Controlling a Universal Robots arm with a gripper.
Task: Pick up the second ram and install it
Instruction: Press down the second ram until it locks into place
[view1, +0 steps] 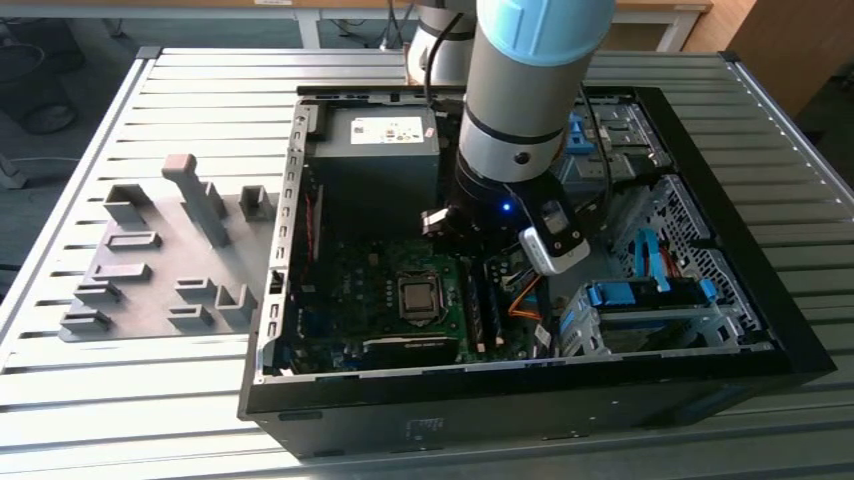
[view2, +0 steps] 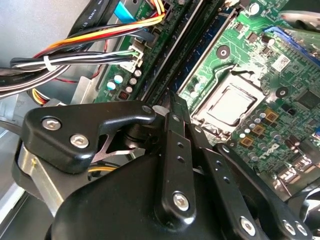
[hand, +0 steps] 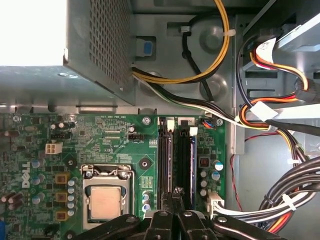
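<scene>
Inside the open computer case (view1: 300, 230) on the slatted worktop (view1: 147, 400), the claw (hand: 175, 194) hangs clenched, fingertips just above the motherboard's memory slots (hand: 165, 160). The second ram (hand: 184, 160) seems to be standing in a slot. Seating is likely underway, which needs straight, even pressure.

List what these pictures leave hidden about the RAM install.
1. First wrist view: the gripper covers one end of the memory slots, so whether the second ram is seated is unclear.
2. Exterior view: the arm hides where the gripper meets the board.
3. Second wrist view: the gripper blocks part of the slots.
</scene>
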